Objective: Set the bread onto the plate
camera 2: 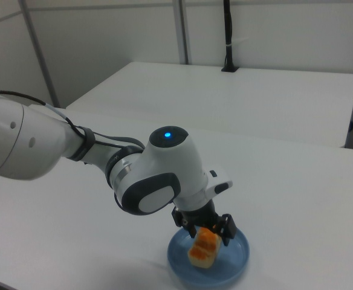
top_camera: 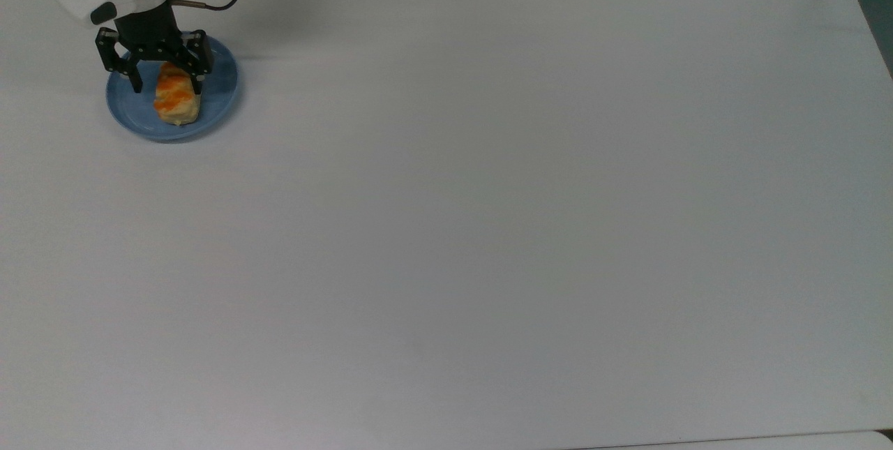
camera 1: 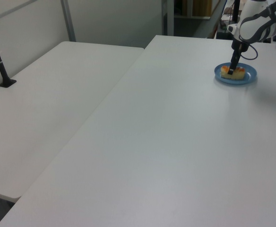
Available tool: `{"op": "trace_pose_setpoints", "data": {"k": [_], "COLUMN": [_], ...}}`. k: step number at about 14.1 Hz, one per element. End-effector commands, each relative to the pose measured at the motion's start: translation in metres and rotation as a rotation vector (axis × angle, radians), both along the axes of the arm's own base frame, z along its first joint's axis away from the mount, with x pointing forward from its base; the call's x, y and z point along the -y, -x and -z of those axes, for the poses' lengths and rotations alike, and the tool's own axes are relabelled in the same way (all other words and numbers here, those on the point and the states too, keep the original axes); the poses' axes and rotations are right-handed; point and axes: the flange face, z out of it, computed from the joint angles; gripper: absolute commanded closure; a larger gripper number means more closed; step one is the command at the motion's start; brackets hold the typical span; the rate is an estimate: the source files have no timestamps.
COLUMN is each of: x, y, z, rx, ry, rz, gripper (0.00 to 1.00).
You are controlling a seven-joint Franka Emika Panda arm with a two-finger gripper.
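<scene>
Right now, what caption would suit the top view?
Open gripper straddling a striped bread on a blue plate.

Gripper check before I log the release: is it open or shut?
Open. In the top view the gripper has its fingers spread on either side of the bread, which lies on the plate.
</scene>
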Motion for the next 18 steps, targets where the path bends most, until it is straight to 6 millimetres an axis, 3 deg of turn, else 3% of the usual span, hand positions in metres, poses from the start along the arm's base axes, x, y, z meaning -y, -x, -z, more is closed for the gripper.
{"op": "trace_pose_setpoints", "data": {"k": [1, 5, 6, 10, 13, 16, 18], "x": [-0.008, -0.040, -0.057, -0.136, -0.206, -0.255, -0.270], "y": [-0.025, -0.068, -0.076, -0.101, -0.102, -0.084, -0.069], "z": [-0.041, -0.126, -0.148, -0.195, -0.227, -0.255, -0.270], "rx": [0.009, -0.084, -0.104, -0.095, -0.133, -0.152, -0.172], "ry": [-0.036, -0.113, -0.125, -0.121, -0.046, -0.038, -0.037], "rz": [0.035, 0.031, 0.014, 0.072, 0.113, 0.071, 0.055], "gripper": [0.00, 0.00, 0.00, 0.00, 0.00, 0.00, 0.00]}}
